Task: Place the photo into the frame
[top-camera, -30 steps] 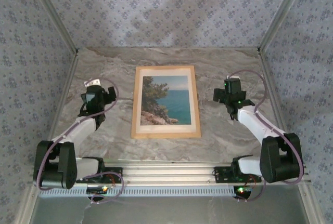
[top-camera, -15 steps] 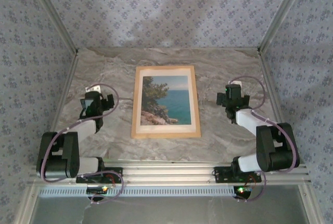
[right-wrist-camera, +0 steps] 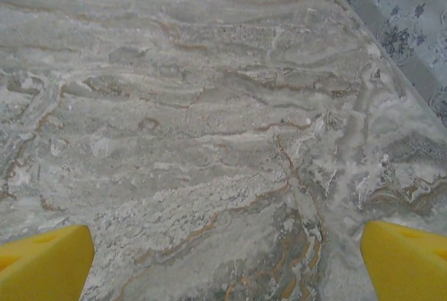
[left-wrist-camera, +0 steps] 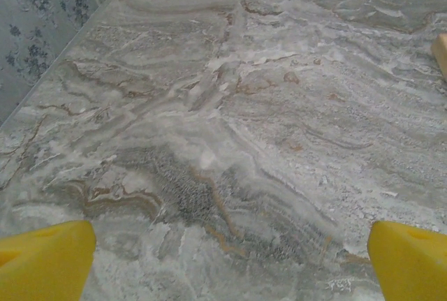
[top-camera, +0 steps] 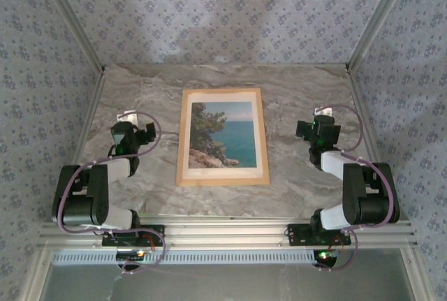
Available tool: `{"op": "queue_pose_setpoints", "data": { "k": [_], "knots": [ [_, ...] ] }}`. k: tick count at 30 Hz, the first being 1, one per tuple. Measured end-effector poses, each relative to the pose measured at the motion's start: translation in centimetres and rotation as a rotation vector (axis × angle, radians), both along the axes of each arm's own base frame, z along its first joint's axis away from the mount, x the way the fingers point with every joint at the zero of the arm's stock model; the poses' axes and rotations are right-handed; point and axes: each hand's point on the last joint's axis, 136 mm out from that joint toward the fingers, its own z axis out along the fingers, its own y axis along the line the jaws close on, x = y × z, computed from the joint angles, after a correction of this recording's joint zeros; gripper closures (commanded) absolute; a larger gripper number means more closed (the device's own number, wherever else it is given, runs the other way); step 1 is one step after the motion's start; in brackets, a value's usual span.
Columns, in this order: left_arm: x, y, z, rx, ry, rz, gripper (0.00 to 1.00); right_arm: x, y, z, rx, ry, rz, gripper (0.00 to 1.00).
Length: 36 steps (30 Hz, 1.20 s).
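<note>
The photo (top-camera: 227,137), a sea-and-trees print with a pale border, lies flat inside the light wooden frame (top-camera: 183,140) in the middle of the marble table. A corner of the frame (left-wrist-camera: 441,49) shows at the right edge of the left wrist view. My left gripper (top-camera: 126,130) hangs to the left of the frame, apart from it, open, with bare marble between its yellow fingertips (left-wrist-camera: 45,259). On the right side of the frame my right gripper (top-camera: 319,128) stands open too, its yellow fingertips (right-wrist-camera: 405,259) wide apart over bare table.
The marble table (top-camera: 293,84) is walled by patterned panels at the back and both sides (top-camera: 223,15). An aluminium rail (top-camera: 223,235) with both arm bases runs along the near edge. The side wall (right-wrist-camera: 412,28) is close to the right gripper.
The right gripper has drawn slightly away from the frame. The photo and frame have not moved.
</note>
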Motion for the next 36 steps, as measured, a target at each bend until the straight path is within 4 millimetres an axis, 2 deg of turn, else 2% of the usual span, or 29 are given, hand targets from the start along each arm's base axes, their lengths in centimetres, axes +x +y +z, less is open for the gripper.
{"op": "queue_pose_setpoints", "data": {
  "k": [4,7,11,18,36],
  "knots": [
    [0.7,-0.3,-1.0,-0.009,-0.008,-0.018,0.0,0.2,-0.1,-0.7,0.031,-0.035,0.029,0.0],
    [0.5,-0.3,-2.2,-0.015,0.015,-0.025,0.0,0.0,0.5,-1.9,0.049,-0.035,0.073,0.0],
    [0.5,-0.4,-2.1,-0.017,0.005,-0.029,0.0,-0.3,1.5,-2.7,0.049,-0.041,0.124,0.0],
    [0.8,-0.6,-1.5,-0.021,-0.022,-0.04,0.0,0.2,2.0,-1.7,0.044,-0.088,0.153,0.0],
    [0.9,-0.7,-1.3,-0.017,-0.028,-0.046,0.0,0.2,2.2,-1.6,0.049,-0.09,0.164,0.0]
  ]
}}
